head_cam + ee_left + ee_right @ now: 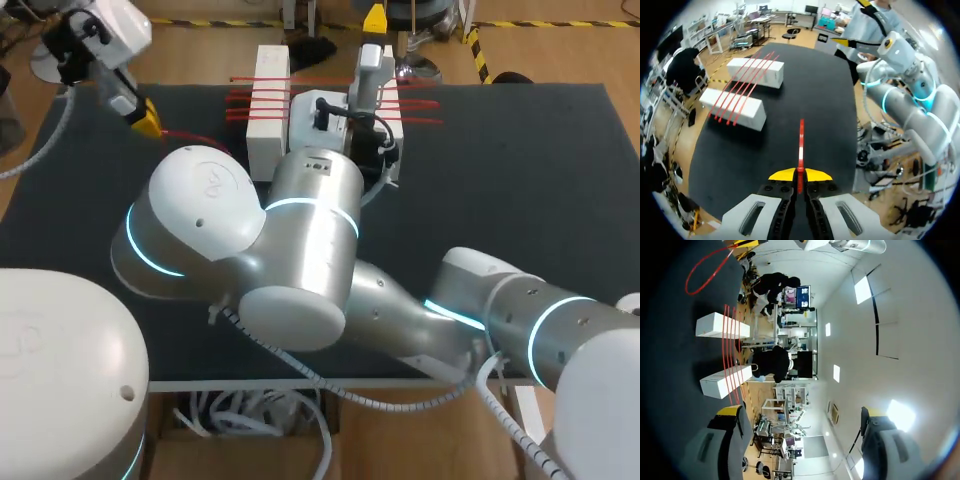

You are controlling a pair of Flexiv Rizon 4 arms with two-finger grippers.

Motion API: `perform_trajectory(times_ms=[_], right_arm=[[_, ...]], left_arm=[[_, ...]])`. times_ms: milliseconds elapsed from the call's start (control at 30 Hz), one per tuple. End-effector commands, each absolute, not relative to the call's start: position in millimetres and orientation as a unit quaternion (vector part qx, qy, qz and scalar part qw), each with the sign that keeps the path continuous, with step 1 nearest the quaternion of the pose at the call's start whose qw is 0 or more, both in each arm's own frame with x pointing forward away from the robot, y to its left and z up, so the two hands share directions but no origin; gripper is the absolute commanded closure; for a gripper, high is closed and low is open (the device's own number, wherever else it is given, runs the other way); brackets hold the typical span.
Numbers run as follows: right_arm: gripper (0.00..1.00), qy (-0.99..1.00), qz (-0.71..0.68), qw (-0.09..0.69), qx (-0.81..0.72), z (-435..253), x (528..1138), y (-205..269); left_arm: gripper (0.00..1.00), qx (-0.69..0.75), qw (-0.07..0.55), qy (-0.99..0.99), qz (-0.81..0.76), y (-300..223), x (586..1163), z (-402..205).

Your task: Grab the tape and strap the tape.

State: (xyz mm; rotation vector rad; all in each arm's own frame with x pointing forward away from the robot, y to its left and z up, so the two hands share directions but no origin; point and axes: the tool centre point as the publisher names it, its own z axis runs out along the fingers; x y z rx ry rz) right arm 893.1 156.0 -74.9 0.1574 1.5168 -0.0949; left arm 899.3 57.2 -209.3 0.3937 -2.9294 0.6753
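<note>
The right arm (300, 250) sprawls from the near right corner of the table (560, 180) across its middle. Its gripper (800, 412) is raised by the far edge, fingers wide apart and holding nothing. Near the far left corner, the left gripper (800, 176) is pinched together on a red tape (801, 137). Along the far edge, more red strips (742, 89) bridge two white blocks (737, 67).

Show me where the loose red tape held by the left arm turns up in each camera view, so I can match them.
Head view: the tape trails from the left gripper toward the white blocks.
Left wrist view: pinched between that gripper's fingers, running straight ahead.
Right wrist view: a red loop lying beyond the white blocks, far ahead of the right gripper.
Shared landmark: the two white blocks bridged by red strips.
</note>
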Motion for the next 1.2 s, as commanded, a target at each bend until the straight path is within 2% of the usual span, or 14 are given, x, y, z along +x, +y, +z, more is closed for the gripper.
perform_trajectory(times_ms=[33, 400, 667, 700, 733, 800, 833, 867, 1200], right_arm=[[0.0, 0.688, -0.043, 0.721, 0.07, -75.0, 893.2, 153.7], [0.0, 0.688, -0.043, 0.721, 0.07, -75.0, 893.2, 153.7], [0.0, 0.688, -0.043, 0.721, 0.07, -75.0, 893.2, 153.7], [0.0, 0.688, -0.043, 0.721, 0.07, -75.0, 893.2, 153.7], [0.0, 0.688, -0.043, 0.721, 0.07, -75.0, 893.2, 153.7], [0.0, 0.688, -0.043, 0.721, 0.07, -75.0, 893.2, 153.7], [0.0, 0.688, -0.043, 0.721, 0.07, -75.0, 893.2, 153.7], [0.0, 0.688, -0.043, 0.721, 0.07, -75.0, 893.2, 153.7], [0.0, 0.688, -0.043, 0.721, 0.07, -75.0, 893.2, 153.7]], left_arm=[[1.0, 0.171, 0.04, -0.962, 0.211, 87.7, 878.5, -224.1], [1.0, 0.253, 0.028, -0.954, 0.158, 150.3, 856.5, -248.0], [0.98, 0.241, 0.028, -0.958, 0.151, 173.6, 861.3, -250.5], [0.9, 0.241, 0.028, -0.958, 0.151, 173.6, 861.3, -250.5], [0.73, 0.241, 0.028, -0.958, 0.151, 173.6, 861.3, -250.5], [0.52, 0.241, 0.028, -0.958, 0.151, 173.6, 861.3, -250.5], [0.05, 0.241, 0.028, -0.958, 0.151, 173.6, 861.3, -250.5], [0.0, 0.241, 0.028, -0.958, 0.151, 173.6, 861.3, -250.5], [0.0, 0.241, 0.028, -0.958, 0.151, 173.6, 861.3, -250.5]])
